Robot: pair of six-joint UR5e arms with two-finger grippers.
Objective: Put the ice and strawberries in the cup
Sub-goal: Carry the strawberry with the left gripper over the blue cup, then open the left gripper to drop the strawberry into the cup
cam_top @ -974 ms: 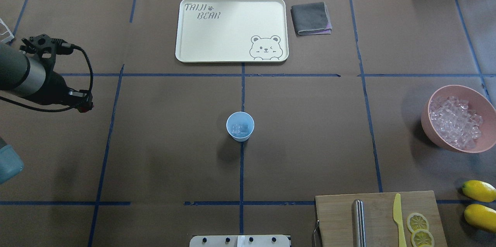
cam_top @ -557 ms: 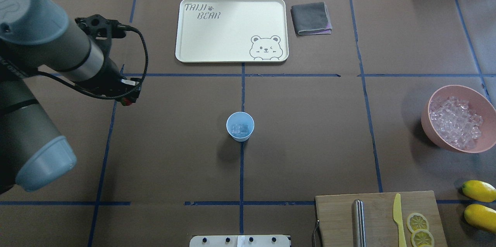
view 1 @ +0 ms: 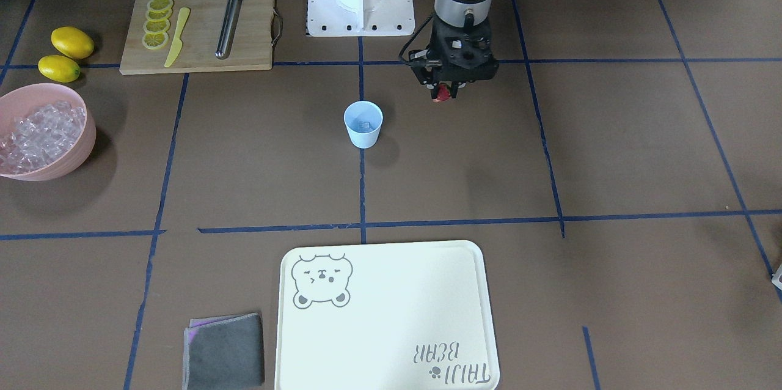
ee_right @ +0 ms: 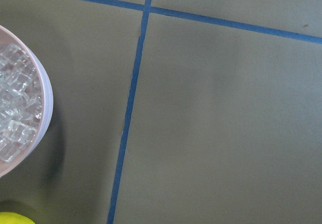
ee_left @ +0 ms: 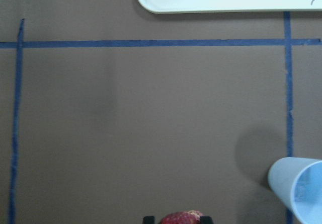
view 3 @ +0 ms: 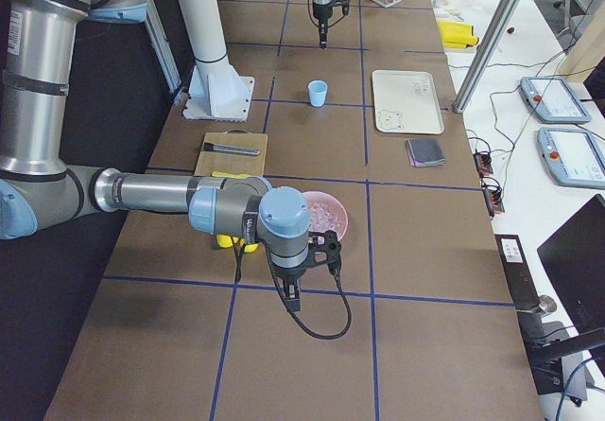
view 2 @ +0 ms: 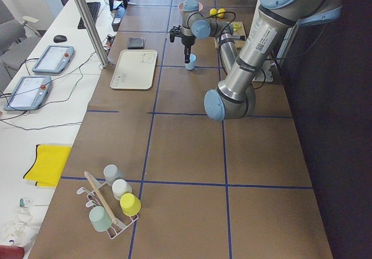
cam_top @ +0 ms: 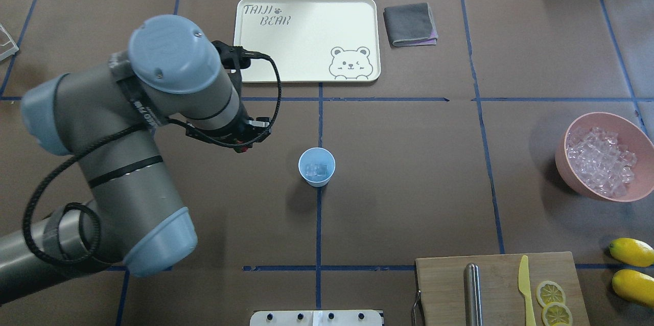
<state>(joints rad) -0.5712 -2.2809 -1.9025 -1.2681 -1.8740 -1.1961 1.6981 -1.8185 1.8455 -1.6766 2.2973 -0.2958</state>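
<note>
The left gripper (view 1: 445, 94), upper centre of the front-facing view, is clenched on the strawberry (view 1: 441, 95). The berry hangs below the fingertips, clear of the table, presumably so that it can pass over the rim. The cup (view 1: 363, 123) stands upright at mid-frame on the centre tape line, lower left of the gripper and apart from it. Ice (cam_top: 317, 169) already lies inside. The strawberry is not yet above the opening. The right gripper (view 3: 291, 298) hangs beside the pink bowl (cam_top: 571, 179) of spare ice. Its jaw state cannot be determined.
</note>
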